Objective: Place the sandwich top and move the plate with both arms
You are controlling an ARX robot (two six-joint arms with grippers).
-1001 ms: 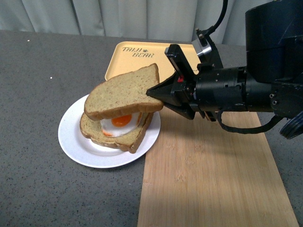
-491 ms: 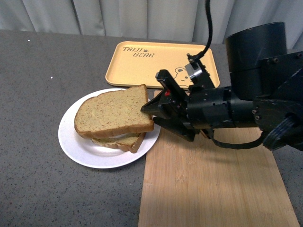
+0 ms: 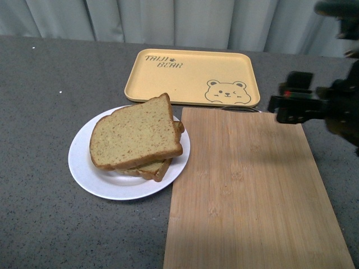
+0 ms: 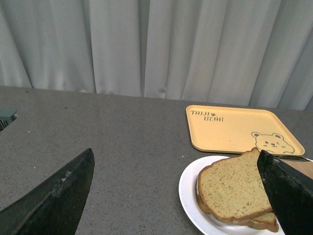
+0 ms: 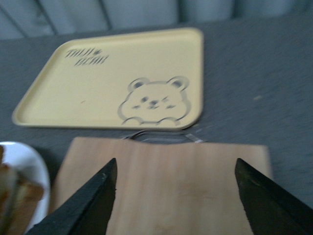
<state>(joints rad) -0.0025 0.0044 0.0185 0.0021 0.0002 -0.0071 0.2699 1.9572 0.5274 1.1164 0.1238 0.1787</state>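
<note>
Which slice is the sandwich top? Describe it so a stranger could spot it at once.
On the grey table, find the long wooden board; the round white plate sits at its left edge, nearer than the yellow bear tray. The sandwich top is the upper brown slice on that plate, bare, dark-crusted, lying skewed over the lower slice that peeks out beneath.

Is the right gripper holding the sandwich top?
No, the sandwich top lies on the lower slice on the plate, and the right gripper is open over the wooden board.
</note>
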